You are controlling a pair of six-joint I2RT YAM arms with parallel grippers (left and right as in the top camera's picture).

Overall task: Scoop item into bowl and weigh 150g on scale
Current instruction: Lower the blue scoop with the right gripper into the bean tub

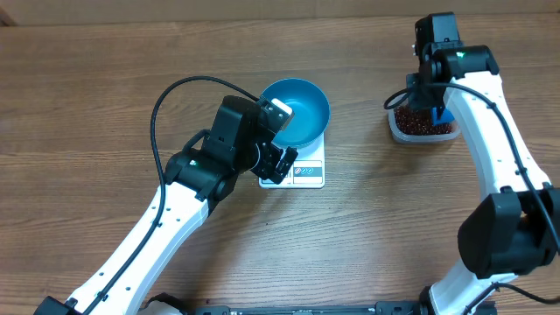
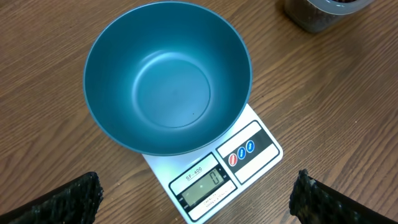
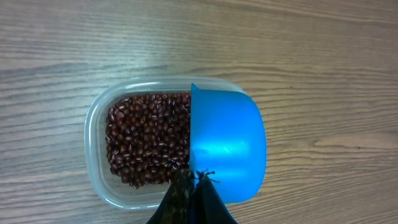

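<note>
Lying in the clear tub (image 3: 93, 124), off to the right of the scale (image 2: 249, 146), the beans (image 3: 146, 140) have not reached the bowl (image 2: 168, 78), which sits empty on the scale. Your right gripper (image 3: 189, 193) is clenched on the blue scoop (image 3: 227, 146), held above them. Your left gripper (image 2: 196, 202) hangs released over the scale's front. You likely have all the scooping and weighing left.

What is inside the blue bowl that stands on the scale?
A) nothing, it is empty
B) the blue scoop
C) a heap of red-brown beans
A: the blue bowl shows only its bare inner surface, while the beans lie in the clear tub.
</note>
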